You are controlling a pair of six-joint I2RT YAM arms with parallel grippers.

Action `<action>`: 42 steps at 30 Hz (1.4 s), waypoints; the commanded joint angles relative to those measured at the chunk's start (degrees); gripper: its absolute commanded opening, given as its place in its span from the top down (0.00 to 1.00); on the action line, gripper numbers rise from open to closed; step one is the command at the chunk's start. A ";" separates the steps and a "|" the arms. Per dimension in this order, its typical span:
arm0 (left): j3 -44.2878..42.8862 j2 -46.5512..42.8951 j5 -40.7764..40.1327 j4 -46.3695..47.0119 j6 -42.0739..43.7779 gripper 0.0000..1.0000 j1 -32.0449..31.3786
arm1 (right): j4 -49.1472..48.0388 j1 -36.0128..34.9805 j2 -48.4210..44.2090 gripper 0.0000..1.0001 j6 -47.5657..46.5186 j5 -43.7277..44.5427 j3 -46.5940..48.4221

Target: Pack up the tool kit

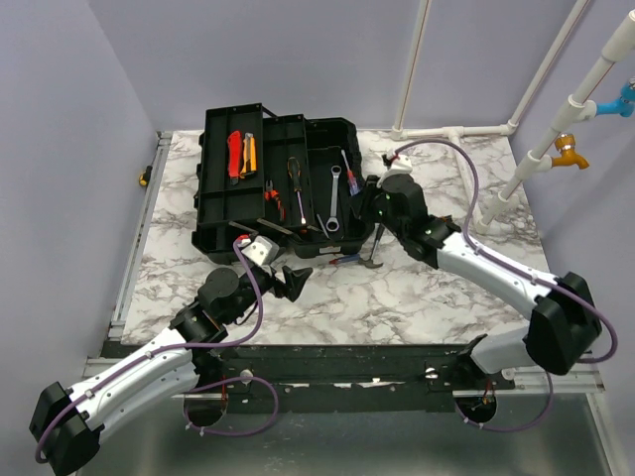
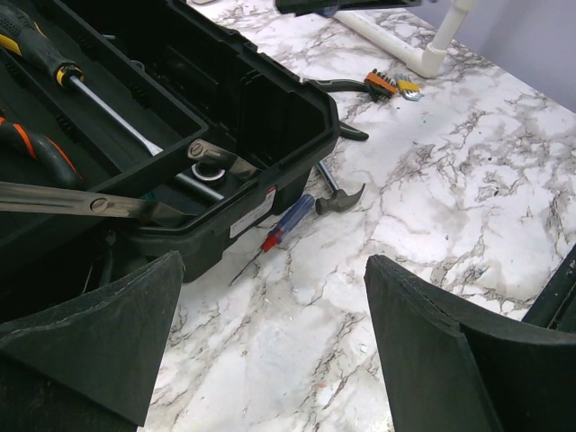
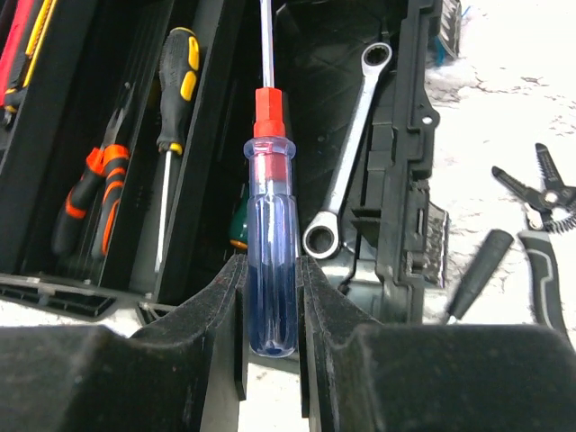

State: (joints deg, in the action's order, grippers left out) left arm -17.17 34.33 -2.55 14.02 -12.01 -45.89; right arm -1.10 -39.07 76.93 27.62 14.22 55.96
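Note:
The black toolbox (image 1: pixel 216 213) lies open at the back left of the table, its near wall (image 2: pixel 270 99) close in the left wrist view. Inside it lie a wrench (image 3: pixel 346 162), a yellow-and-black screwdriver (image 3: pixel 175 90) and orange-handled pliers (image 3: pixel 90 189). My right gripper (image 3: pixel 272 297) is shut on the clear blue handle of a red-collared screwdriver (image 3: pixel 270 234). The shaft points away over the box's right compartment (image 3: pixel 396 180). My left gripper (image 2: pixel 274 342) hangs open over bare marble in front of the box, holding nothing. A small blue screwdriver (image 2: pixel 288 220) and a small hammer (image 2: pixel 346 196) lie on the table beside the box's near corner.
Wire strippers (image 3: pixel 540 184) lie on the marble right of the box, with orange-tipped bits (image 2: pixel 382 84) beyond its far corner. White pipes (image 1: pixel 456 131) run along the back right edge. Orange and red cutters (image 1: pixel 240 154) rest in the lid tray.

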 commanded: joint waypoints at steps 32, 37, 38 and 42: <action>-33.82 -12.20 -30.68 -43.30 -11.65 0.03 0.55 | 5.61 -5.56 32.69 0.92 10.93 -7.00 36.83; -34.82 -14.39 -29.84 -45.46 -10.83 0.03 0.57 | 5.95 -6.08 35.35 0.90 11.49 -7.85 39.09; -34.94 -14.98 -29.03 -45.52 -10.29 0.03 0.52 | 6.29 -6.25 35.88 0.90 11.66 -8.07 39.94; -35.51 -17.24 -26.46 -46.17 -8.00 0.03 0.54 | 4.92 -7.27 35.14 0.90 12.15 -6.54 40.21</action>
State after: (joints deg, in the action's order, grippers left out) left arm -50.33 19.46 -30.70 -29.82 -22.70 -45.50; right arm 4.45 -44.95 112.36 38.65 5.30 94.24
